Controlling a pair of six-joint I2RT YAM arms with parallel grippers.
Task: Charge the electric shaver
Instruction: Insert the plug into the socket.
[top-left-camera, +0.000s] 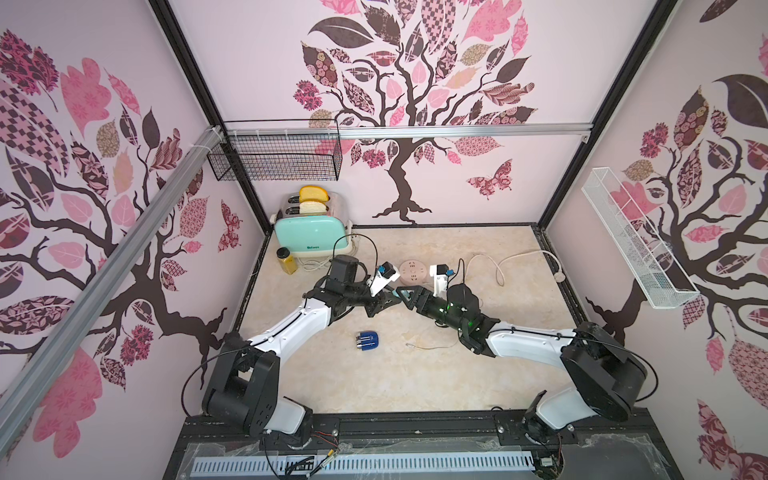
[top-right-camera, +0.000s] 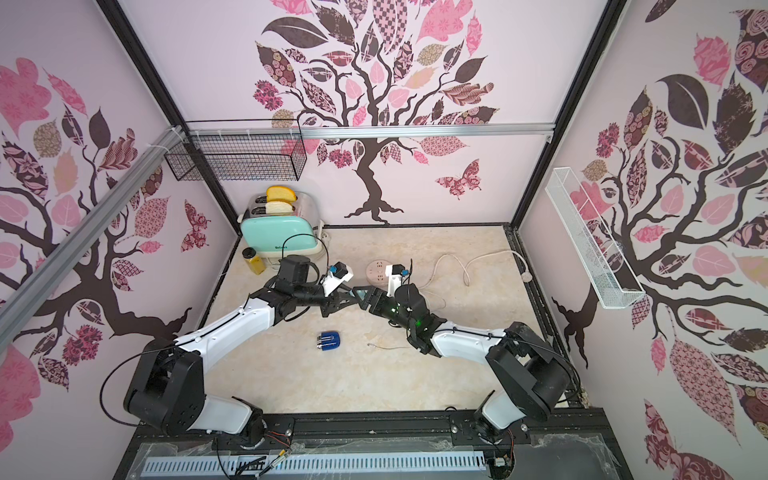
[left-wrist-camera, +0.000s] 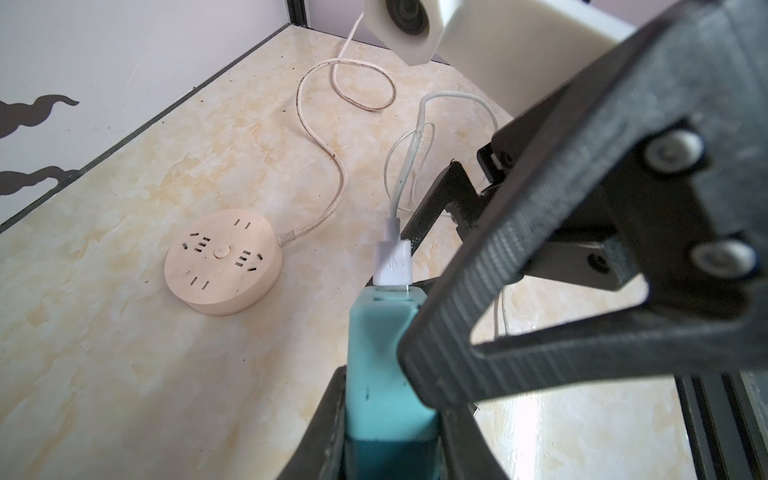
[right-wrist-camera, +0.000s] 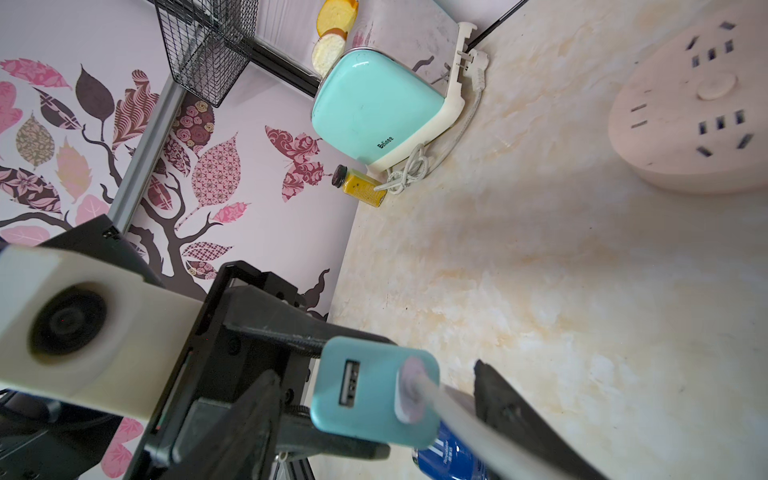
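Dark-blue, glossy and rounded, the electric shaver (top-left-camera: 367, 341) lies free on the table (top-left-camera: 415, 386) toward its near edge, silver foil head pointing to the robot's left. Beyond, left jaws pinch a teal adapter (left-wrist-camera: 386, 374); right jaws stand spread around it.

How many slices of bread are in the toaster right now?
2, both standing in the toaster at the back left: a golden-crusted slice in the rear slot and a paler slice in the front slot. None seems hidden.
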